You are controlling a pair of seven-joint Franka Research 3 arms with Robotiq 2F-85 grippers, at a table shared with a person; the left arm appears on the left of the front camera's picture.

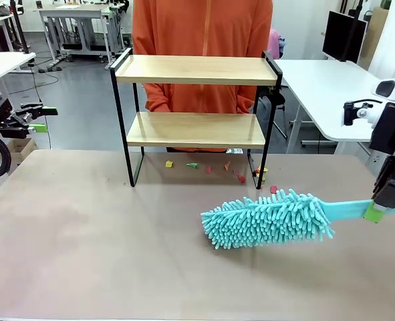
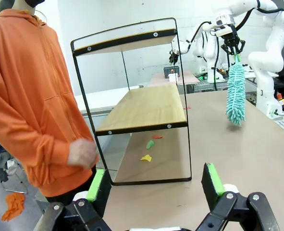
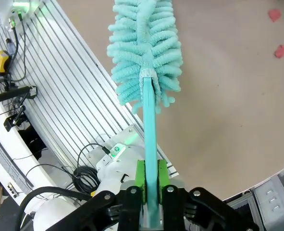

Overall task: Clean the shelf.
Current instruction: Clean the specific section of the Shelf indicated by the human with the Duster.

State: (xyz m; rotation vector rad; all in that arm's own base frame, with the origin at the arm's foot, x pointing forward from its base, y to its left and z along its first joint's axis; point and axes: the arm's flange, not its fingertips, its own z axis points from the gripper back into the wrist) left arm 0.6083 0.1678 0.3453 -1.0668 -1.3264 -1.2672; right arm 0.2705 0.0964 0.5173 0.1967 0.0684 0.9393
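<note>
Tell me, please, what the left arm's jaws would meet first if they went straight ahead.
Probably the black-framed two-tier light wooden shelf, at its lower board's near end; depth is unclear.

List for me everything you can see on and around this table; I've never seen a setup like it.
shelf: one, light wooden boards in a black frame, far middle of the table.
duster: one, turquoise and fluffy, in front of the shelf towards the right.
scraps: several, yellow, green, red and orange, on the table under and beside the shelf.
table: one, brownish, carries the shelf.
person: one, orange hoodie, standing behind the shelf.
left gripper: one, black with green pads, open, at the table's left side.
right gripper: one, black with green pads, shut on the duster's handle.
</note>
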